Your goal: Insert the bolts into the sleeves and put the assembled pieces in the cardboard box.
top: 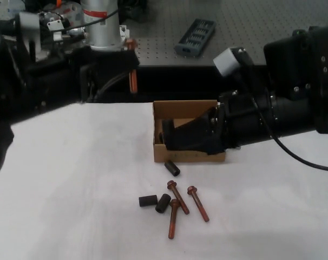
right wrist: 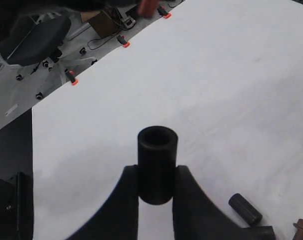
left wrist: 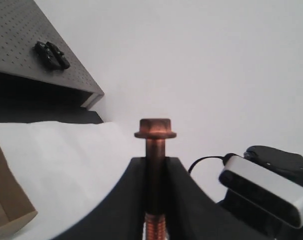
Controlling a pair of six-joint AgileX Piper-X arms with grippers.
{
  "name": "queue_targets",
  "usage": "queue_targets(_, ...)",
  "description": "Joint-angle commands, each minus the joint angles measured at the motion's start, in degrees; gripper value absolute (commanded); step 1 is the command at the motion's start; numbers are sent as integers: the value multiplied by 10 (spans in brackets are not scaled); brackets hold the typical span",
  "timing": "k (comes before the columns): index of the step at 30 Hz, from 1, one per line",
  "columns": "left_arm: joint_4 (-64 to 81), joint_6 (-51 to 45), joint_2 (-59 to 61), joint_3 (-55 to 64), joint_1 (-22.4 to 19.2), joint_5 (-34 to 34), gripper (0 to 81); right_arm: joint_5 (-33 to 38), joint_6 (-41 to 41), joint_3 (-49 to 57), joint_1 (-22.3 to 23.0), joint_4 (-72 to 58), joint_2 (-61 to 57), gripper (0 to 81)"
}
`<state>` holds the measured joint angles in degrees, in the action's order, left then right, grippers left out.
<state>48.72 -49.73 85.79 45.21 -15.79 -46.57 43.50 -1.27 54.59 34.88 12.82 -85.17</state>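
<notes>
The left claw is closed on a bolt. It pinches the shank so the flanged head stands proud of the fingertips, and the threads point down below them. It hangs up just left of and beyond the box, close to the right claw. The right claw is clamped around a black sleeve, with the open bore pointing out past its tips. From above, that arm sits low over the cardboard box.

The worry, to my eye, is the meeting in mid-air. Both parts are round and each is held by one thin pinch, so a slightly skewed approach could make the bolt catch the sleeve's rim instead of sliding in. The push could then twist either piece in its grip or pop it out altogether. The threaded end points down on the bolt, so I'd guess it can go in without turning.

The right arm is also close to the box wall and could shove the light box as it pulls away. The loose bolts and loose sleeves lie just in front of the box, and a low sweep would set them rolling.
</notes>
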Motion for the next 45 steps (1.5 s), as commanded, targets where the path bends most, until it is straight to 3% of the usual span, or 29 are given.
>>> queue_targets(1, -75, 25, -3, 54, -4, -43, 6, 10, -5, 9, 2, -3, -1, 15)
queue_targets(8, -204, 65, -7, 107, -8, -44, 6, 10, -7, 9, 2, -3, -1, 15)
queue_targets(20, -204, 95, -13, 107, -29, -39, 6, 45, -93, 11, 0, -102, -8, 15)
queue_targets(36, -203, 125, -13, 107, -29, -48, 6, 77, -105, 11, 0, -111, -8, 15)
queue_targets(45, -141, 70, -13, 107, -29, 4, 6, 81, -109, 11, 0, -111, -8, 15)
